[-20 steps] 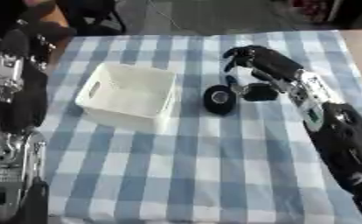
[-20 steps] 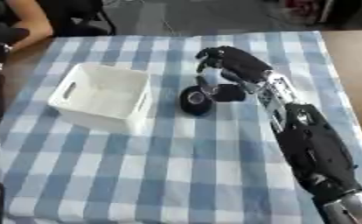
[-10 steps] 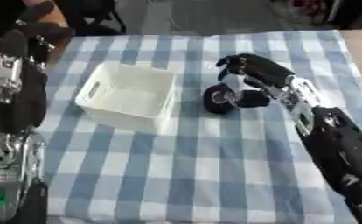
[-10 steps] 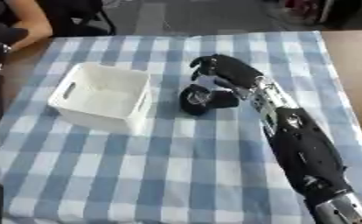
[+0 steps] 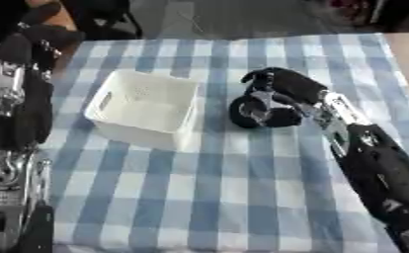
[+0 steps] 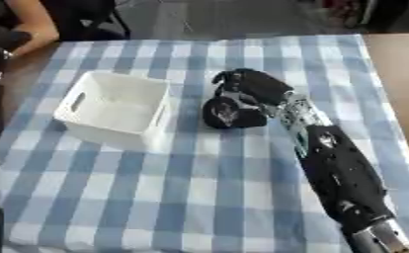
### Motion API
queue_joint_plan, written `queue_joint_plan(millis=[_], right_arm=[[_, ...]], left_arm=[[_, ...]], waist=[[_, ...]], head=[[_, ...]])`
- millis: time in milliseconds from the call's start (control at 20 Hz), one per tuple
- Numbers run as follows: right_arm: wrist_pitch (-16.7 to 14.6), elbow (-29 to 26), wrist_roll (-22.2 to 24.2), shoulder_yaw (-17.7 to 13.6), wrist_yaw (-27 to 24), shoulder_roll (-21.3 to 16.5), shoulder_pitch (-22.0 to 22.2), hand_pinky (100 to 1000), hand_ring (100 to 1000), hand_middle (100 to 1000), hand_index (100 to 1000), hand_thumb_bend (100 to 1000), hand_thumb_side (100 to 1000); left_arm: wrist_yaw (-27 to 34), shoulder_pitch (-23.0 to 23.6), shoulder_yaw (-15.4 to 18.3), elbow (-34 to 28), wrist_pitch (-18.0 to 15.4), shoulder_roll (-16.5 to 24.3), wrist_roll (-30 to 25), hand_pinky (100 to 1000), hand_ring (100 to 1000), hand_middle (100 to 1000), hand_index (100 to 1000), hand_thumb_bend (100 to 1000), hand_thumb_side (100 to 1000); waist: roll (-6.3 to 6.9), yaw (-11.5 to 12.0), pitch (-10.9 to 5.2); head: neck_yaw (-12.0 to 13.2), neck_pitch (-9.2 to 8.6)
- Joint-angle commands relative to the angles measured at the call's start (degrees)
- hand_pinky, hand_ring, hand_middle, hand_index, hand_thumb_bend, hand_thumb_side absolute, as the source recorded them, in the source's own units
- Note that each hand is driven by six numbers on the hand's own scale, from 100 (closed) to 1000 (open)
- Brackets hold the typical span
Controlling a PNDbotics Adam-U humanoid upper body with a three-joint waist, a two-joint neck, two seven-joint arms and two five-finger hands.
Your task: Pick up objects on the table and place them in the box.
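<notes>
Your right hand is down on the black round object, just right of table centre. Fingers are curled over its top and right side, the thumb looks tucked against it, so the hand is closed round it. The object appears to rest on the cloth; I cannot tell whether it is lifted at all. Its detail is hard to read: dark, roughly wheel- or roll-shaped, with a paler spot near the middle.

The white box sits at 9 o'clock of the object, near but not touching, with a strip of checked cloth between them. It is upright, open side up, with a slot handle in its left wall. Nothing is visible inside it.

Your right forearm runs from the lower right corner up toward 11 o'clock to reach the object.

Your left arm lies along the left edge of the left eye view, at 9 o'clock of the box and well apart from it. Its hand is not clear enough to read, so I cannot tell how the fingers stand.

The blue-and-white checked tablecloth covers the table; the near half, toward 6 o'clock, carries only the forearm.
</notes>
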Motion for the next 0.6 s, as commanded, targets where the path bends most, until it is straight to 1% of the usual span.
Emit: queue_joint_plan(millis=[50, 250, 300, 350, 600], right_arm=[[-0.5, 0.0, -0.3, 0.0, 0.7, -0.1, -0.4, 885, 772, 839, 732, 100, 854], [-0.6, 0.8, -0.5, -0.2, 1.2, 0.0, -0.2, 886, 772, 839, 732, 100, 855], [-0.6, 1.0, -0.6, -0.2, 1.4, 0.0, -0.2, 886, 772, 839, 732, 100, 895], [-0.7, 1.1, -0.7, -0.2, 1.5, 0.0, -0.2, 887, 772, 838, 731, 100, 855], [-0.8, 1.9, -0.8, -0.3, 2.0, 0.2, 0.0, 888, 772, 838, 731, 100, 855]], left_arm=[[-0.1, -0.7, -0.1, -1.2, -0.1, 0.1, 0.0, 859, 691, 870, 728, 100, 887], [-0.1, -0.7, -0.1, -1.2, -0.1, 0.1, 0.0, 859, 691, 870, 728, 100, 887], [-0.1, -0.7, -0.1, -1.2, -0.1, 0.1, 0.0, 859, 691, 870, 728, 100, 887], [-0.1, -0.8, -0.1, -1.2, -0.1, 0.1, 0.0, 859, 691, 870, 727, 100, 887], [-0.2, -0.8, -0.1, -1.2, -0.2, 0.1, 0.0, 859, 691, 870, 727, 100, 887]], waist=[[0.00, 0.0, -0.57], [0.03, 0.0, -0.56], [0.04, 0.0, -0.56], [0.04, 0.0, -0.54], [0.07, 0.0, -0.49]], head=[[-0.4, 0.06], [-0.5, 0.06], [-0.5, 0.06], [-0.5, 0.06], [-0.5, 0.06]])
